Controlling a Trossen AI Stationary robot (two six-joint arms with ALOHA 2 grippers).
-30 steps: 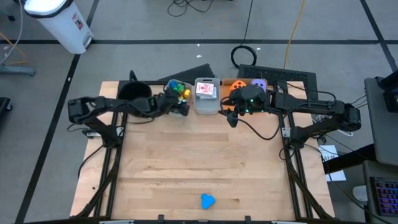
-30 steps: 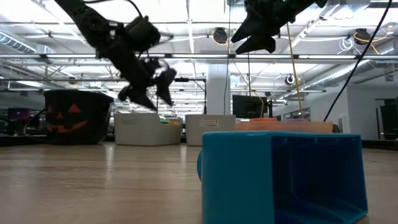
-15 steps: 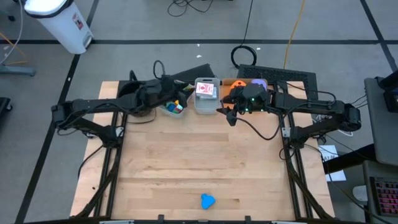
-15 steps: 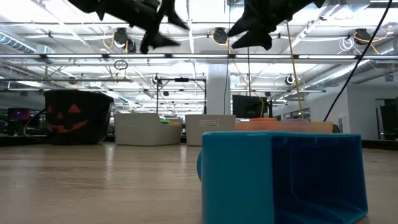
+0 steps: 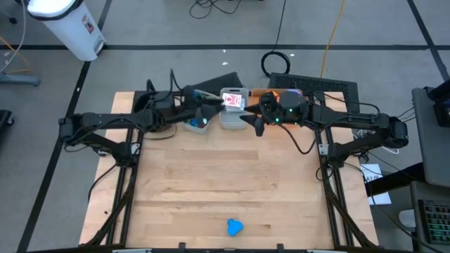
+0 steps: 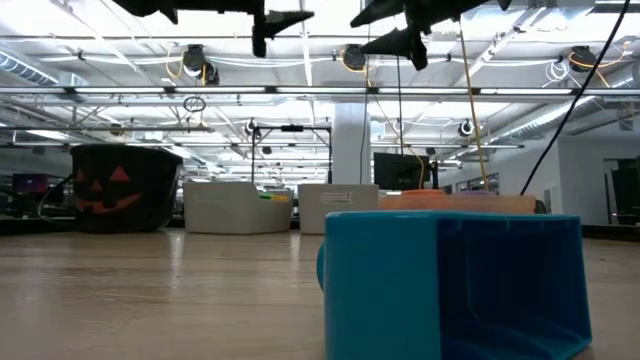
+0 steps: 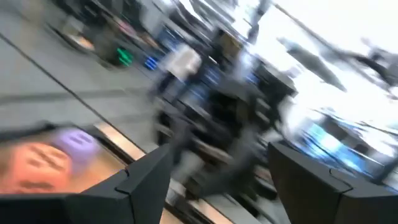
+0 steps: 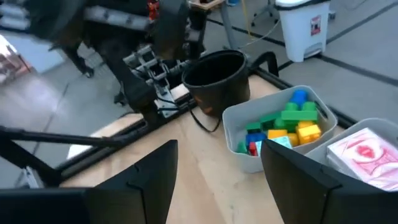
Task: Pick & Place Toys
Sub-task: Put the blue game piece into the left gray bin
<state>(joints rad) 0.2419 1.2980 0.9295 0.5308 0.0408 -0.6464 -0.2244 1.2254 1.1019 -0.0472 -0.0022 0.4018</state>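
Blue plastic block (image 5: 234,227), blocky, on pale wood table (image 5: 211,183).

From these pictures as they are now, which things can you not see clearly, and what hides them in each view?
- Dice: left wrist view, smeared by motion blur; faces unreadable.
- Dice in the high view: mostly covered by the right tool and its arm.
- Blue block: low view, so near that it hides the table behind it.
- Cards: right wrist view, cut off by the picture's edge.
- Left tool: high view, too small to tell whether it holds anything.
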